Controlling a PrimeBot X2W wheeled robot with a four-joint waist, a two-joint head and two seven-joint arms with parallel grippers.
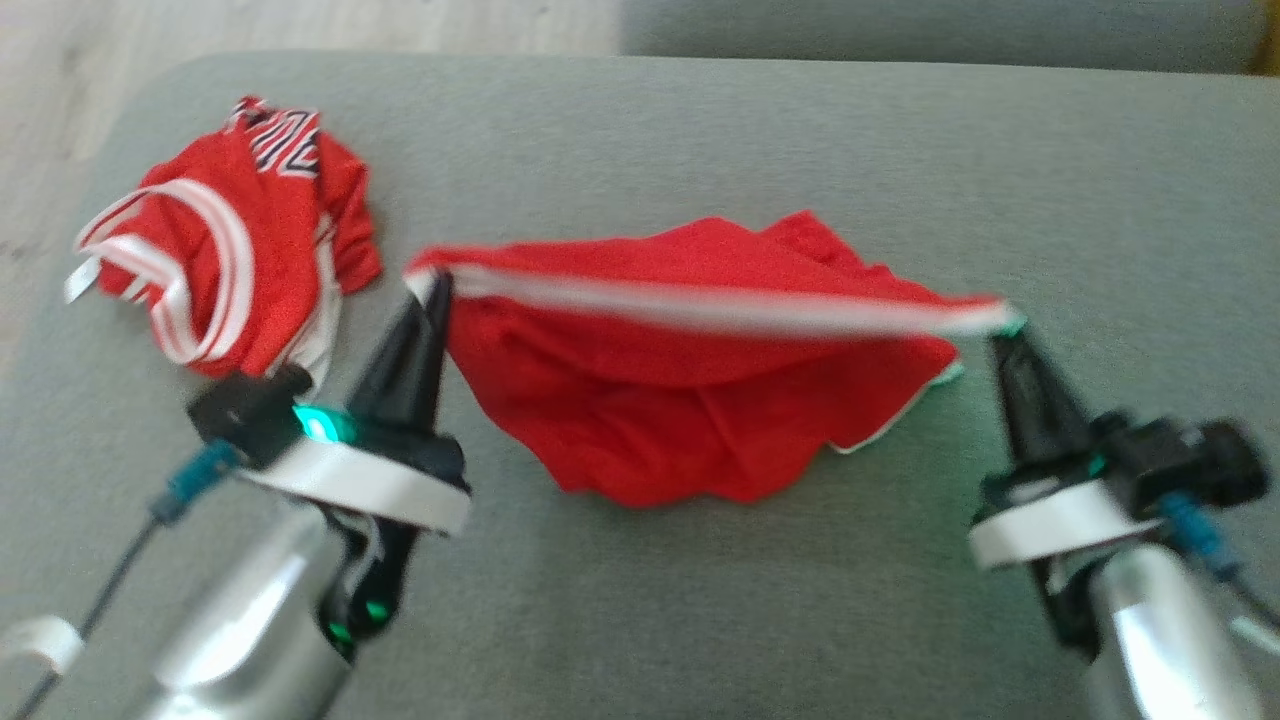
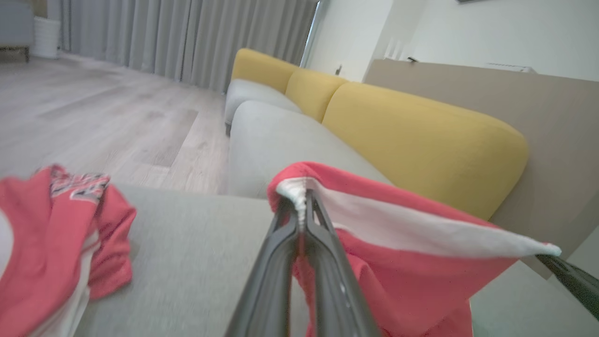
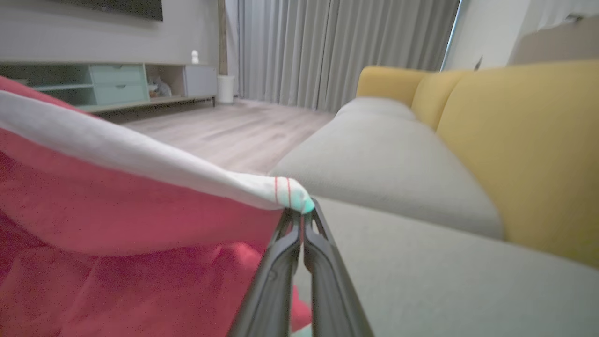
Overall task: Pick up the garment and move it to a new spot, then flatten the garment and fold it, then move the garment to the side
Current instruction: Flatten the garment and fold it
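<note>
A red garment point(image 1: 690, 400) with a white band along its top edge hangs stretched between my two grippers above the grey cushion point(image 1: 700, 150). My left gripper point(image 1: 436, 288) is shut on the band's left end; the left wrist view has that pinched corner of the garment point(image 2: 421, 281) at the left gripper's point(image 2: 304, 206) tips. My right gripper point(image 1: 1000, 340) is shut on the band's right end, and in the right wrist view the red garment point(image 3: 117, 234) runs off left from the right gripper point(image 3: 302, 216). The lower cloth sags onto the cushion.
A second red and white garment point(image 1: 240, 270), crumpled, lies at the cushion's far left, also seen as the crumpled garment point(image 2: 56, 243). Wooden floor point(image 1: 150, 30) lies beyond the cushion's left edge. Yellow sofa backrests point(image 2: 421, 140) rise behind the seat.
</note>
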